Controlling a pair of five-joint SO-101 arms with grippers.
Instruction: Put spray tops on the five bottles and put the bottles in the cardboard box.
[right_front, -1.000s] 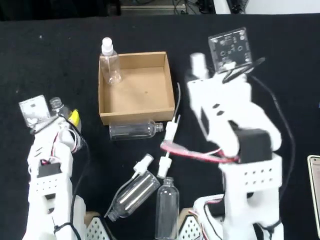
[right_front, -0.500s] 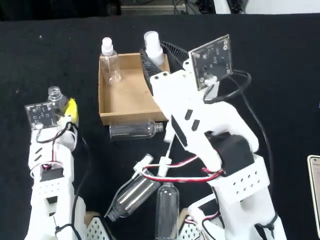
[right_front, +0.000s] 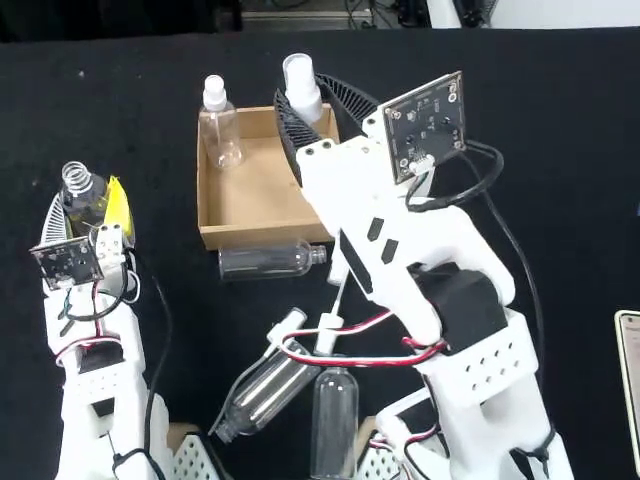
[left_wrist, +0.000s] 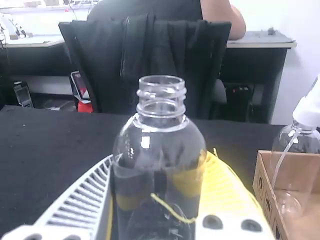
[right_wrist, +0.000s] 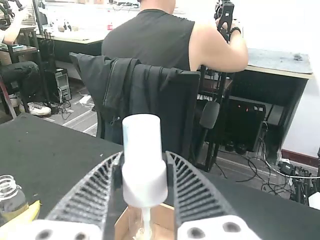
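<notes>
Now my right jaws, clamped on a loose spray top, hang at the far rim of the cardboard box (right_front: 205, 190), spray top upright, the box floor below and on the near side; a second ago they stood right of the box. Left jaws clasp an uncapped bottle (left_wrist: 160, 145) upright, well left of it.

Bright, even room light falls on my black counter (right_front: 570, 130), which swallows nearly every shadow, while small white glints sit on the clear bottle (left_wrist: 160, 150) in my left end effector (left_wrist: 160, 205) and the far wall (left_wrist: 306, 22) glares pale.
</notes>
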